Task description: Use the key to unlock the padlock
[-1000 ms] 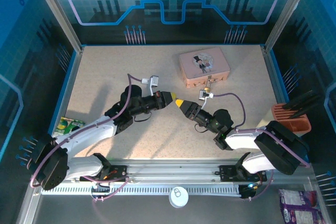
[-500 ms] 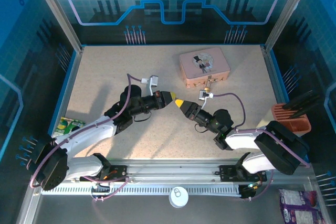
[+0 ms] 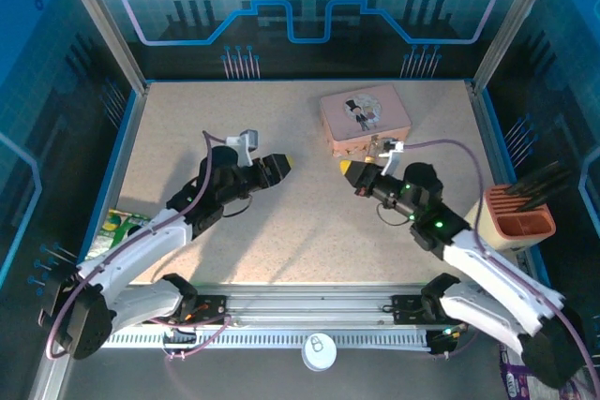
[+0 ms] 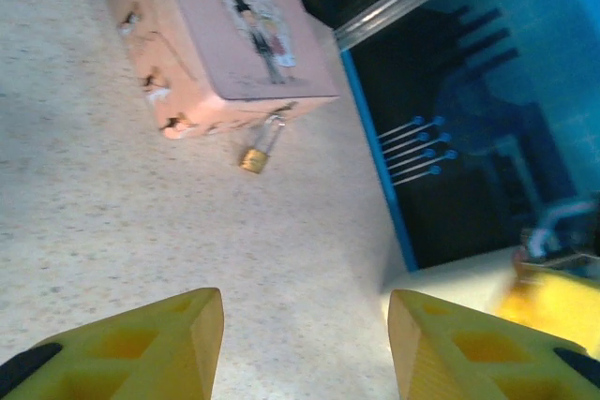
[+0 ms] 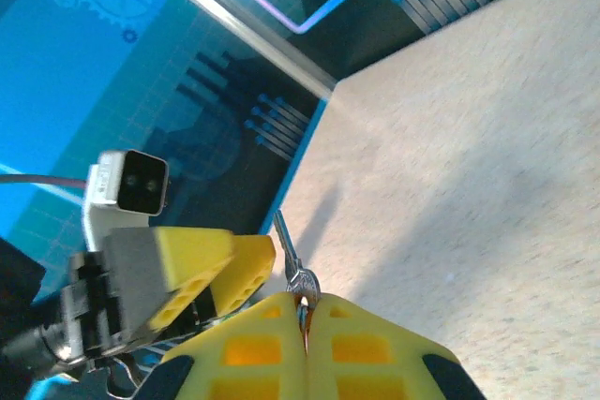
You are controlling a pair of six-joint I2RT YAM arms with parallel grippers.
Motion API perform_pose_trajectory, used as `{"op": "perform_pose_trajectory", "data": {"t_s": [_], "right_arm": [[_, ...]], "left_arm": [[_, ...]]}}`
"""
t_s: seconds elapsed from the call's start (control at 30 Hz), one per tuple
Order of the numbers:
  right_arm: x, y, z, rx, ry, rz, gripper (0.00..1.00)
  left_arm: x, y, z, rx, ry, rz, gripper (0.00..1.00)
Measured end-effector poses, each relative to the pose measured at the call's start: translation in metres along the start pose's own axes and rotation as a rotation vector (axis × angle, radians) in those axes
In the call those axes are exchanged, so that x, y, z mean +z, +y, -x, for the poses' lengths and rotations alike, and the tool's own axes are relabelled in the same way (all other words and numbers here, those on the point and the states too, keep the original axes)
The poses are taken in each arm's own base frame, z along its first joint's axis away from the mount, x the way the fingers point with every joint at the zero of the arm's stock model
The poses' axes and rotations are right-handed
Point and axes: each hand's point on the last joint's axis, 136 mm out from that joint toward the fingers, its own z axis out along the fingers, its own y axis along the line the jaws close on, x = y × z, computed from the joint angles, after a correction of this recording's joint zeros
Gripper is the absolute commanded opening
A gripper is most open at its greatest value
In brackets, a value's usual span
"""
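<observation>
The padlock [image 4: 258,152] is seen lying on the table [image 4: 112,222] against the near wall of the pink tin [image 4: 234,35]. Its thin silver shackle reaches up to the tin's edge, apparently hooked through a clasp there, though that joint is too small to be made out. The brass body is judged to be light, hard and smooth, so it is likely to skid or swing on the shackle when pushed. It would best be pinched across its flat faces, with the keyhole end left free. The key [image 5: 289,255] is judged thin, stiff and slippery. It is clamped by its bow between the fully closed fingers of the right gripper [image 5: 305,320], with the blade projecting ahead, and a twist could let it rotate in that narrow grip. In the overhead view the right gripper [image 3: 348,169] is placed near the tin's near side. The left gripper [image 3: 279,164] is placed well apart from it, nearer the table's middle, with its fingers parted and nothing held between them. The tabletop is flat, speckled and matt, and the stretch between the two grippers is bare. A terracotta rack [image 3: 517,215] stands just inside the right edge of the table and a green packet [image 3: 122,224] lies just inside the left edge. Blue panelled walls close in the sides and the back.
</observation>
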Motion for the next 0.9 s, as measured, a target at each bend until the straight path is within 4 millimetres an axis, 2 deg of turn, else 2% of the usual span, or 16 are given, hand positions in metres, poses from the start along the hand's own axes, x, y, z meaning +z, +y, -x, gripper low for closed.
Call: {"op": "perform_pose_trajectory", "data": {"t_s": [0.1,0.2,0.33,0.5,0.6,0.9], "right_arm": [[-0.031,-0.01,0.014,-0.119,-0.021,-0.128,0.0],[-0.057,-0.027,0.013,-0.2,0.004,-0.251,0.0],[-0.089,-0.039,0.01,-0.28,0.025,-0.358,0.0],[-0.133,-0.03,0.023,-0.351,-0.055,-0.396,0.0],[-0.154,-0.024,0.031,-0.374,-0.111,-0.403,0.0],[-0.201,-0.016,0.035,-0.412,-0.247,-0.388,0.0]], "left_arm": [[0.019,0.006,-0.003,-0.003,0.042,0.054,0.57],[0.048,0.008,-0.014,0.015,0.107,0.098,0.59],[0.094,-0.006,-0.035,0.08,0.19,0.127,0.58],[0.156,-0.026,-0.057,0.179,0.252,0.157,0.58],[0.189,-0.029,-0.066,0.232,0.273,0.189,0.58],[0.259,-0.015,-0.085,0.361,0.282,0.309,0.58]]}}
